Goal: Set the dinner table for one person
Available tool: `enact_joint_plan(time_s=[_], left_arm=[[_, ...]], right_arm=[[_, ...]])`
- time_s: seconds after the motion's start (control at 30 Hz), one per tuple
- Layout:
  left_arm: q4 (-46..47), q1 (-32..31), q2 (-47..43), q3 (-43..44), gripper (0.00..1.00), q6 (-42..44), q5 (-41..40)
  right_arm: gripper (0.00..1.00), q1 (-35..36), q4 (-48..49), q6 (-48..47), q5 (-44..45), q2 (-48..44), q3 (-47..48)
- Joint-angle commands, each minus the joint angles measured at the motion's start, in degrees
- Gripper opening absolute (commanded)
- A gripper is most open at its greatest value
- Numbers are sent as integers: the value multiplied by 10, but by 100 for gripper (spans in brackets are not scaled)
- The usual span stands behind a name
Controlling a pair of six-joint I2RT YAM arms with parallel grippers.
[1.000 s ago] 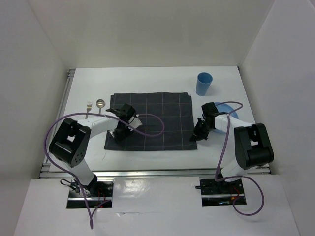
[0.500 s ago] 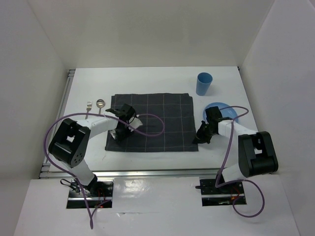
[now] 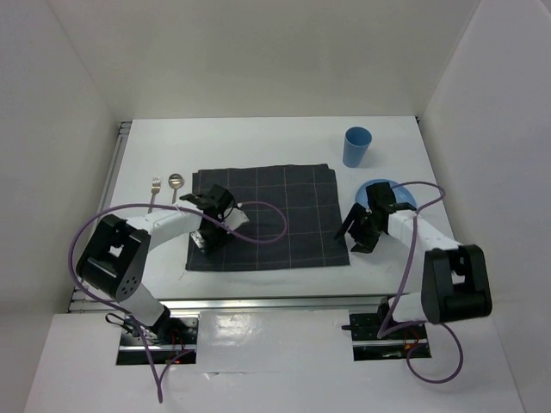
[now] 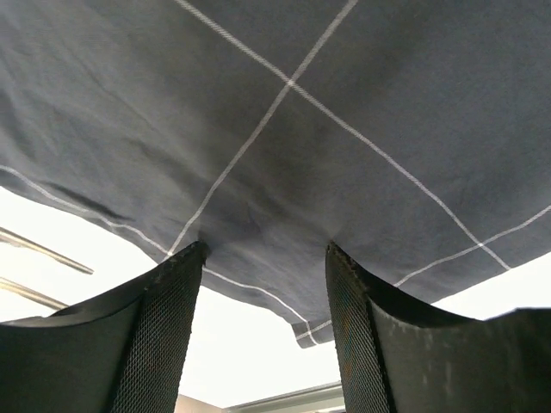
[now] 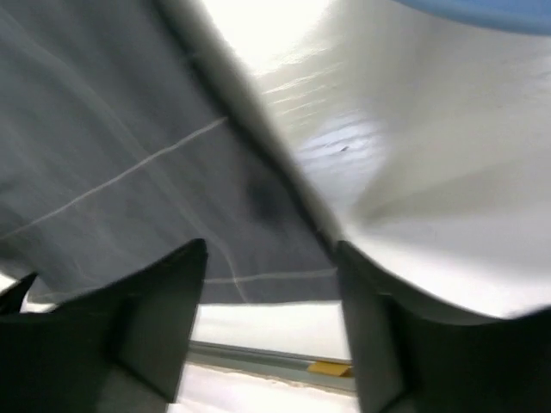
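Left gripper (image 4: 265, 258) jaws apart on checked cloth (image 4: 344, 103), right gripper (image 5: 271, 258) parted at its edge, blue cup (image 3: 357, 147) only overhead

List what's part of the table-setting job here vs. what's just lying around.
Job:
dinner table
checked cloth
blue plate
blue cup
fork
spoon

Lying about:
no loose extras visible, only rig parts such as the purple cables
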Motion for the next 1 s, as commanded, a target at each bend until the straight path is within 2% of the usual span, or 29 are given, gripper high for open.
enact_joint_plan(time_s=[0.0, 0.07, 0.23, 0.4, 0.5, 0.63, 0.8, 0.97], left_arm=[[4, 13, -23, 15, 66, -8, -14], [4, 25, -23, 37, 68, -15, -14], [16, 83, -22, 71, 72, -36, -14], [10, 155, 32, 124, 72, -48, -19], [10, 180, 65, 153, 71, -48, -2], [5, 185, 58, 161, 71, -48, 18], [0, 185, 36, 161, 71, -38, 31], [25, 185, 2, 121, 71, -22, 19]], right_arm=[[72, -5, -50, 30, 42, -88, 50], [84, -11, -64, 88, 62, -116, 56], [86, -71, -64, 213, 90, -185, 30], [88, -139, -35, 271, 129, -196, 0], [91, -144, -25, 298, 156, -168, 6], [91, -144, -19, 358, 156, -110, 13], [88, -144, 32, 439, 162, -69, 0], [88, -149, 99, 437, 193, -36, 0]])
